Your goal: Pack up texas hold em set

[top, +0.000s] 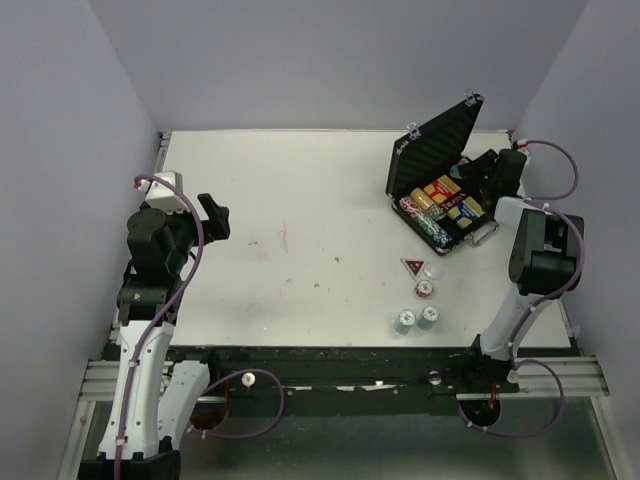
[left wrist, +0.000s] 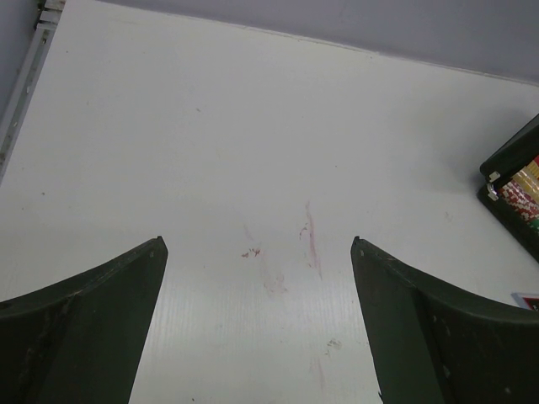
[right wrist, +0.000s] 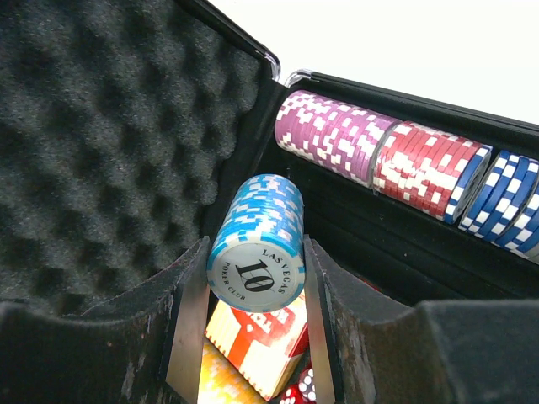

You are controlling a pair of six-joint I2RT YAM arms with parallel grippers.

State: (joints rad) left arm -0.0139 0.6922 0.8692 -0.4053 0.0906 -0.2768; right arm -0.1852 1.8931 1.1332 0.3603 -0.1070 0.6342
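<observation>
**Seat the chip stack in the case**

Right end effector (right wrist: 255,252) is clamped on a chip stack (right wrist: 257,227): light blue, "10" face toward the camera. The fingers pinch it across the chip edges, not end to end. It hangs inside the open case (top: 470,232), at the centre of the wrist view. The foam lid (right wrist: 101,126) is at left and the cards (right wrist: 253,349) are right below. The chip rows (right wrist: 379,147) (purple, red, blue) run along the upper right. In the top view all this sits at upper right.

How to do it well, as a judgement:
- An edge grip does not press the chips together, so they could fan out. Keep the wrist steady and don't tilt it.
- The dark trough between rows and cards looks free; can't confirm it.
- Line the stack's axis up with the rows and lower it until it rests in the trough. Only then part the fingers.
- Part them just a little, since the lid and cards are close on both sides.
- Don't drop the stack onto the cards, where it could roll.

Left end effector (left wrist: 257,244) has its jaws wide apart with nothing between them. It hovers over bare counter (left wrist: 253,126) at the left of the top view, well apart from the set.

Not packed yet, at lower right of centre in the top view, on the counter near the case:
- loose stacks (top: 405,321)
- marker (top: 412,266)
- disc (top: 433,270)
</observation>
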